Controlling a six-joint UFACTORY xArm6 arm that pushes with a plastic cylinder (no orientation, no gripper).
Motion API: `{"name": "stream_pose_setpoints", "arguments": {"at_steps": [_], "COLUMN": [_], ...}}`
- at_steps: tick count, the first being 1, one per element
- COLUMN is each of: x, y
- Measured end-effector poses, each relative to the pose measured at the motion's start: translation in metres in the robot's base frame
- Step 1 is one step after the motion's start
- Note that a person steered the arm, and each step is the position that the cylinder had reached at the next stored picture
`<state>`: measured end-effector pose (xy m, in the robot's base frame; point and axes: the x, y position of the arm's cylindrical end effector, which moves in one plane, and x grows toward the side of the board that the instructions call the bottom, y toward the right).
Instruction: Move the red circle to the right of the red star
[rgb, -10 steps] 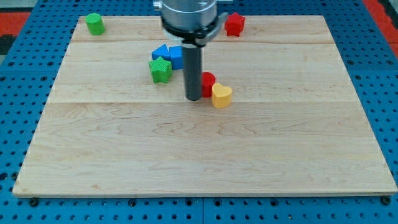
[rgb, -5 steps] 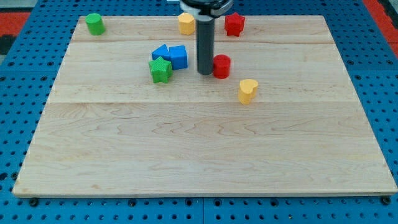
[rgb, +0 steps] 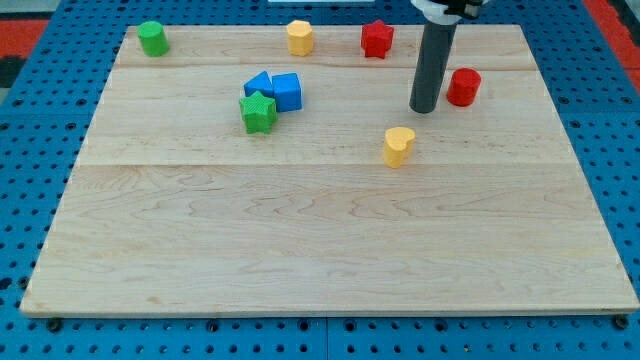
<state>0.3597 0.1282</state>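
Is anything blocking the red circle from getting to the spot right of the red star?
No, nothing visible is. The red circle sits below and to the right of the red star, with only bare board between it and that spot. My tip is just left of the circle.

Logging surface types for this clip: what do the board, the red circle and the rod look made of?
Board: pale wood, matte, with visible grain and plank seams. Red circle: probably plastic, uniform colour, slight sheen. My tip, just left of it: dark, smooth rod, metal or plastic; unclear.
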Motion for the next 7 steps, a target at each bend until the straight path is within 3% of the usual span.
{"name": "stream_pose_setpoints", "arguments": {"at_steps": [2,4,5,7], "x": [-0.042,-0.019,-0.028,-0.094], "y": [0.039,0.055,0.08,0.081]}}
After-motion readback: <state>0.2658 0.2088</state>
